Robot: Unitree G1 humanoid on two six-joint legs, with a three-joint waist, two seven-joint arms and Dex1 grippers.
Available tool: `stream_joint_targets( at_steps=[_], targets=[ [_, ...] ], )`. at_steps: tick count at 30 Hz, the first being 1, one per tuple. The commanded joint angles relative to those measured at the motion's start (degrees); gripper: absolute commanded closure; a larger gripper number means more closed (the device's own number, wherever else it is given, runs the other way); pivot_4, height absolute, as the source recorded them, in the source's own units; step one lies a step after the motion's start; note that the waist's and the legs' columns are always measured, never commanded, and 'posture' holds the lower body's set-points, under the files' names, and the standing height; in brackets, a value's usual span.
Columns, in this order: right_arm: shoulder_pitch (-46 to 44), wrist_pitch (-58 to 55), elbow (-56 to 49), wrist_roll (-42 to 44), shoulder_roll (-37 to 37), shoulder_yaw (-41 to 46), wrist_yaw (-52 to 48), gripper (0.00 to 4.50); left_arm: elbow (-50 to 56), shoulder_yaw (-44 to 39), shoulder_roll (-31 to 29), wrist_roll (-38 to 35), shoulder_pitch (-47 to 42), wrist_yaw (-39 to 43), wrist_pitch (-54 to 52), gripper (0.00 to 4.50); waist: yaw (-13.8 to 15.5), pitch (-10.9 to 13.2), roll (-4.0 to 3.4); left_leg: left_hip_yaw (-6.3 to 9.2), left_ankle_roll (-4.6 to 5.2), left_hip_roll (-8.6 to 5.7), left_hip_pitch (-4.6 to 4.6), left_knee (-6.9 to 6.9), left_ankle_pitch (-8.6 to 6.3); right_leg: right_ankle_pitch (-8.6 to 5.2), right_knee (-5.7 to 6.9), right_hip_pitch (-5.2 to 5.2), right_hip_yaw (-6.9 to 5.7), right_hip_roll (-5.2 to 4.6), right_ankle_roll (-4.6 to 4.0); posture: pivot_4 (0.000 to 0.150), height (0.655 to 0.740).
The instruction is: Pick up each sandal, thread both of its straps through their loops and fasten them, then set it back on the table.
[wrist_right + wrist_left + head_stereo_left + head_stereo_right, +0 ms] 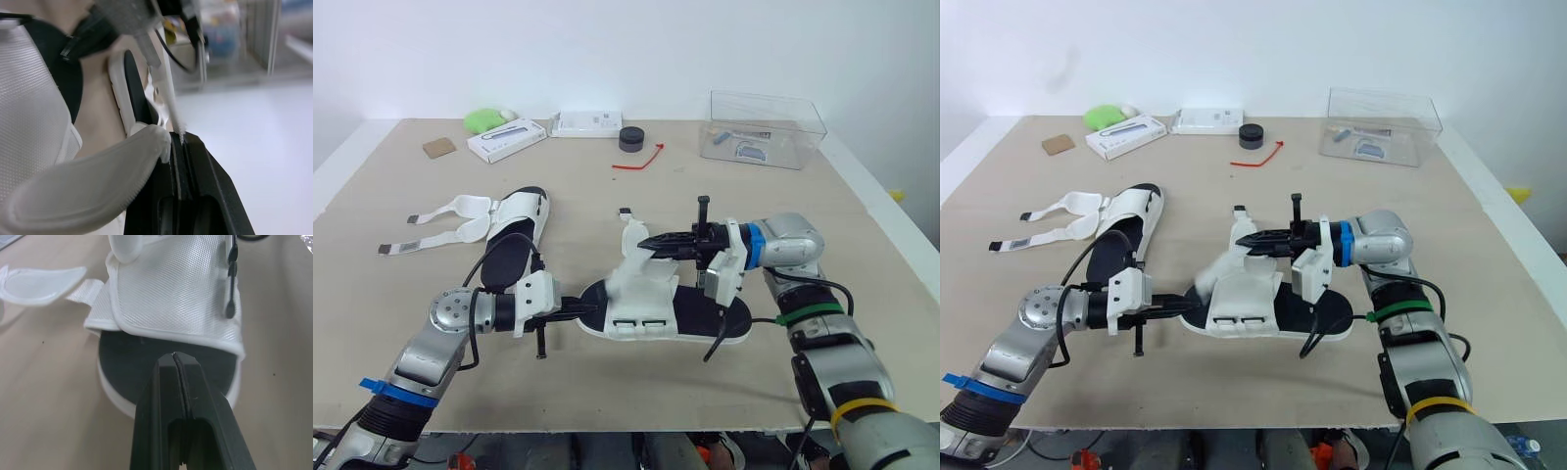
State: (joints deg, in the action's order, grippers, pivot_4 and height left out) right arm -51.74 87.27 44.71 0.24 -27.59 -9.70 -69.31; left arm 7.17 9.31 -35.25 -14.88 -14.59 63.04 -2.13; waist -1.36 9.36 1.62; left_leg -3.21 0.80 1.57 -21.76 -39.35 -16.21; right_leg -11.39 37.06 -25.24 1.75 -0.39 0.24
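A white sandal with a black insole (690,311) lies on the table in front of me, its mesh upper (641,294) lifted. My left gripper (593,308) is shut, and its tip rests on the black insole (146,357) at the sandal's left end with nothing between the fingers. My right gripper (643,242) hovers over the sandal, shut on a thin white strap (164,93) beside a padded flap (98,181). The second sandal (514,223) lies farther left, with both straps (440,225) spread loose on the table.
Along the back of the table stand a clear plastic box (764,129), a black round puck (631,139), a red tie (641,160), two white boxes (506,139), a green object (484,119) and a brown square (438,148). The table's front edge is close below the sandal.
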Motion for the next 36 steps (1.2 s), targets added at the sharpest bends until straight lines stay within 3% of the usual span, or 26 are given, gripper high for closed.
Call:
stream_joint_targets(
  at_steps=[1, 7, 10, 13, 15, 20, 23, 25, 28, 29, 30, 32, 36],
  targets=[
    [-1.0, 5.2, -4.0, -3.3, -1.9, -2.1, 6.3, 4.43, 0.2, 0.3, 0.1, 0.4, -0.5, 0.3, 1.0, 4.5, 0.0, 0.0, 0.0, -0.03, 0.0, 0.02, 0.02, 0.0, 0.0, 0.0, 0.02, 0.0, 0.04, -0.04, -0.01, 0.15, 0.74],
    [-2.6, 5.2, -0.9, -7.0, -4.2, -6.2, 14.7, 4.43, 0.2, 0.4, 0.3, 0.6, -0.5, 0.5, 1.0, 4.5, 0.0, 0.0, 0.0, -0.34, 0.0, 0.05, 0.22, 0.01, 0.0, 0.0, 0.15, 0.0, 0.3, -0.04, -0.04, 0.15, 0.74],
    [-4.5, 3.9, 1.4, -3.9, -5.5, -10.5, 18.4, 3.79, 0.0, 0.3, 0.4, 0.7, -0.7, 0.6, 0.9, 4.5, 0.0, 0.0, 0.0, -0.54, 0.01, 0.06, 0.34, 0.02, 0.0, 0.01, 0.17, 0.0, 0.47, -0.02, -0.06, 0.15, 0.74],
    [-5.4, 1.6, 1.0, 0.7, -7.4, -15.4, 20.8, 2.38, -0.3, 0.3, 0.4, 0.8, -0.9, 0.7, 0.9, 4.5, -0.1, 0.0, 0.01, -0.7, 0.02, 0.07, 0.39, 0.05, -0.01, -0.03, 0.17, -0.02, 0.65, 0.01, -0.15, 0.15, 0.74],
    [-5.1, 0.0, 0.5, 3.1, -9.9, -18.1, 20.6, 1.81, -0.6, 0.4, 0.5, 1.0, -1.1, 0.7, 0.9, 4.5, -0.1, 0.0, 0.0, -0.72, 0.04, 0.07, 0.4, 0.06, -0.02, -0.03, 0.17, -0.01, 0.69, 0.02, -0.13, 0.15, 0.74],
    [-2.6, -2.2, -0.1, 8.0, -16.9, -21.4, 19.6, 1.81, -1.0, 0.5, 0.6, 1.1, -1.3, 0.8, 1.0, 4.5, 0.0, 0.0, 0.01, -0.78, 0.11, 0.06, 0.38, 0.06, -0.07, -0.03, 0.12, -0.01, 0.74, -0.03, -0.05, 0.15, 0.74],
    [0.7, -10.1, -2.8, 15.6, -20.5, -20.9, 15.6, 1.81, -1.2, 0.6, 0.6, 1.1, -1.3, 0.8, 1.0, 4.5, 0.0, 0.0, 0.02, -0.81, 0.16, 0.06, 0.38, 0.06, -0.1, 0.02, 0.1, -0.01, 0.77, -0.02, 0.06, 0.15, 0.74],
    [4.2, -24.9, -8.2, 24.6, -22.3, -17.8, 10.7, 1.81, -1.3, 0.6, 0.5, 1.0, -1.3, 0.9, 1.0, 4.5, 0.0, 0.0, 0.02, -0.82, 0.18, 0.06, 0.38, 0.06, -0.11, 0.03, 0.1, -0.01, 0.79, -0.01, 0.07, 0.15, 0.74],
    [10.5, -57.9, -22.4, 37.9, -27.8, -13.6, 8.1, 1.81, -1.6, 0.6, 0.5, 1.0, -1.3, 1.0, 1.1, 4.5, 0.1, 0.0, 0.0, -0.78, 0.18, 0.11, 0.37, 0.06, -0.11, 0.04, 0.11, -0.01, 0.78, 0.0, 0.09, 0.15, 0.74],
    [13.0, -71.2, -29.9, 44.8, -30.9, -12.4, 9.3, 1.81, -1.6, 0.6, 0.5, 0.9, -1.4, 1.1, 1.1, 4.5, 0.2, 0.0, -0.02, -0.77, 0.17, 0.11, 0.38, 0.06, -0.1, 0.04, 0.13, -0.02, 0.77, -0.02, 0.09, 0.15, 0.74],
    [15.6, -88.1, -40.1, 56.6, -36.4, -12.1, 11.3, 1.81, -1.7, 0.6, 0.5, 0.8, -1.5, 1.1, 1.0, 4.5, 0.2, 0.0, -0.06, -0.75, 0.17, 0.12, 0.34, 0.06, -0.11, 0.04, 0.13, -0.04, 0.75, -0.03, 0.09, 0.15, 0.74],
    [19.8, -111.6, -58.2, 76.1, -45.7, -12.0, 14.6, 1.81, -1.8, 0.7, 0.5, 0.6, -1.7, 1.1, 0.8, 4.5, 0.2, 0.1, -0.34, -0.69, 0.17, 0.13, 0.29, 0.09, -0.11, 0.02, 0.13, -0.07, 0.69, -0.05, 0.07, 0.15, 0.74],
    [23.1, -125.9, -67.6, 87.8, -47.2, -7.2, 20.8, 1.81, -2.0, 0.8, 0.5, 0.5, -2.0, 1.4, 0.6, 4.5, -0.2, 0.0, 0.12, -0.59, 0.15, 0.33, 0.33, 0.29, -0.17, -0.34, 0.06, -0.04, 0.48, 0.18, 0.27, 0.15, 0.74]
  ],
)
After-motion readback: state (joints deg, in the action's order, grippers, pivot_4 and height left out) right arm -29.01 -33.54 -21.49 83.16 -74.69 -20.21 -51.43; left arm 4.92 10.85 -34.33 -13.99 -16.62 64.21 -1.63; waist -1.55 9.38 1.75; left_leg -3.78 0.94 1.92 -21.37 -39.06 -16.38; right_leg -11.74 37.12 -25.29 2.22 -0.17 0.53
